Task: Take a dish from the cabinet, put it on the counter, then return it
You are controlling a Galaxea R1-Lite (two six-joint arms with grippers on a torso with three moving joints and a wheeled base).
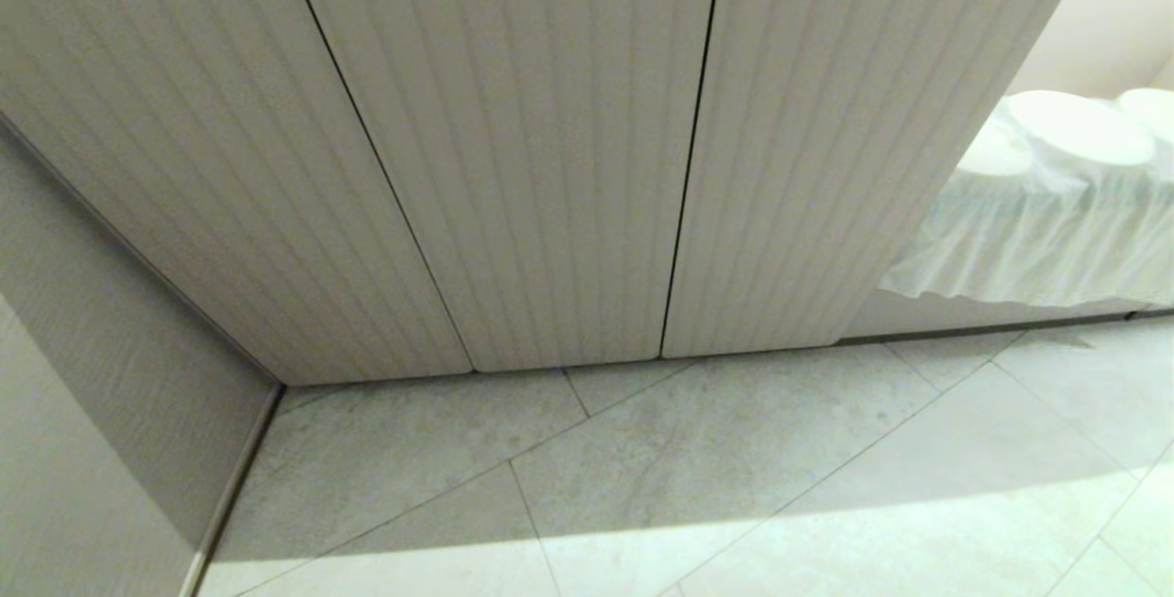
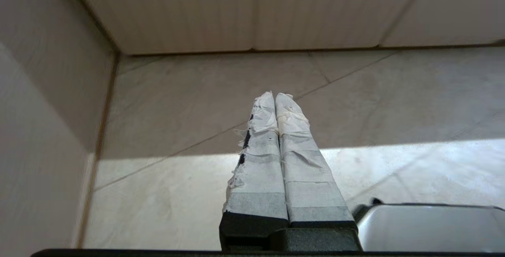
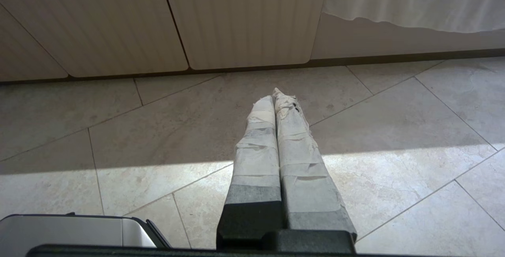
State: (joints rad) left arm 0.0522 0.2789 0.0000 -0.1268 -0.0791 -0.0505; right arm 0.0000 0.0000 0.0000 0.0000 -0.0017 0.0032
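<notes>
Doors shut, both grippers pressed together, no bowl in sight.

On my left I see a plain wall (image 1: 83, 368) that meets the cabinet (image 1: 514, 166) in a corner. The cabinet doors are all closed, so I cannot see the bowl at all; I think it is inside. My left gripper (image 2: 275, 96) hangs low over the floor (image 1: 734, 469), its taped fingers (image 2: 258, 162) tight together and holding nothing. My right gripper (image 3: 274, 96) is low over the floor too, also pressed together and empty. Far right is a low ledge with a white cover (image 1: 1036, 230). The doors are ribbed, and I see no handle. A closed gripper could slip off a door edge. The left arm is near the corner, so it could bump the wall.
</notes>
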